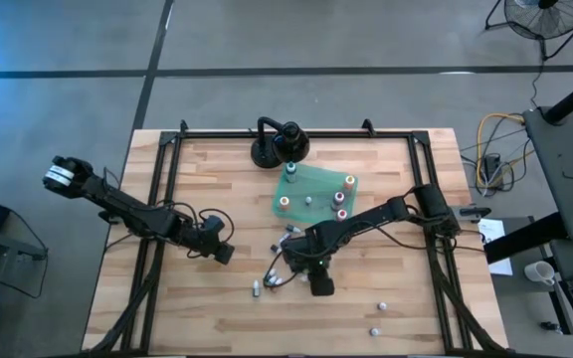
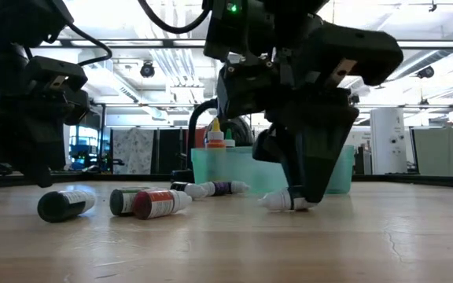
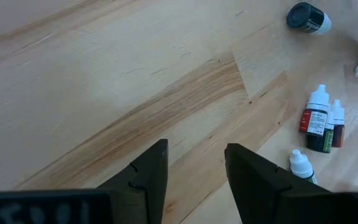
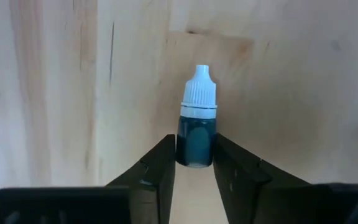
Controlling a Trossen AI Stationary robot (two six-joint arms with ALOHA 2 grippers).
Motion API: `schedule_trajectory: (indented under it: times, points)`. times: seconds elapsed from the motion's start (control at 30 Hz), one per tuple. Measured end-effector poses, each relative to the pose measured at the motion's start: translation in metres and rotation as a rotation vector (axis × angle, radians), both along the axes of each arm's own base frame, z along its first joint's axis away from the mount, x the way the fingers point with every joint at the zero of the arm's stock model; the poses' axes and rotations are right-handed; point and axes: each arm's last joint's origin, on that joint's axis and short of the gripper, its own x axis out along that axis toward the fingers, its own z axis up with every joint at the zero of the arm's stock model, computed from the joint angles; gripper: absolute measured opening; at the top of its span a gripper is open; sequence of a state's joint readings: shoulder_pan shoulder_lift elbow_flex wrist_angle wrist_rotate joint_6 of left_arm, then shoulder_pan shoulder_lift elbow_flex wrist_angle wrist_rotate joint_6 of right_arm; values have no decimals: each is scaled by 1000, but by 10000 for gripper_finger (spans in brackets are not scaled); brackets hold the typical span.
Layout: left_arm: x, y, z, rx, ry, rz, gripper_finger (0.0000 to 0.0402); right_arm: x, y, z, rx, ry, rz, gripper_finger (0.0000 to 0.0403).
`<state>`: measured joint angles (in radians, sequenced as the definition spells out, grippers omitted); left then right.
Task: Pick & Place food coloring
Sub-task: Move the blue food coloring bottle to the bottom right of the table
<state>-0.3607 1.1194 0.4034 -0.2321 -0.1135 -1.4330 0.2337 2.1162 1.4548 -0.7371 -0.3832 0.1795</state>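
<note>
Several tiny food coloring bottles lie on their sides on the wooden table in a loose group (image 1: pixel 279 278), also seen in the low view (image 2: pixel 160 203). Others stand upright in the green see-through bin. My right gripper (image 1: pixel 318 283) is down at the table near this group, shut on one dark teal bottle with a white cap (image 4: pixel 196 130). My left gripper (image 1: pixel 222 251) hangs open over bare wood left of the group (image 3: pixel 194 168). A few of the lying bottles (image 3: pixel 317 118) show beyond it. My right gripper pinches the teal bottle between its two fingers (image 4: pixel 163 163) at the bottom end of the body (image 4: pixel 196 149). It comes from above, pointing steeply down. The bottle lies on its side on the table (image 2: pixel 285 202), its white cap pointing away from the fingers.
A black round-based stand (image 1: pixel 277 144) sits at the table's far edge behind the green bin. Two stray bottles (image 1: pixel 381 306) stand upright toward the near right. A black frame rail (image 1: pixel 167 179) runs around the table top. Bare wood lies at the near left.
</note>
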Motion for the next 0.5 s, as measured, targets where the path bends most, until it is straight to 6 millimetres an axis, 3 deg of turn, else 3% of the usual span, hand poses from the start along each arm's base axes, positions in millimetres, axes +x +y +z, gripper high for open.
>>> schedule_trajectory:
  times: [0.2, 0.5]
  points:
    - [0, 0, 0, 0, 0, 0, 133, 0, 1, 0, 19, 36, -68, 122]
    - [0, 0, 0, 0, 0, 0, 133, 0, 2, 2, 24, 12, -25, 176]
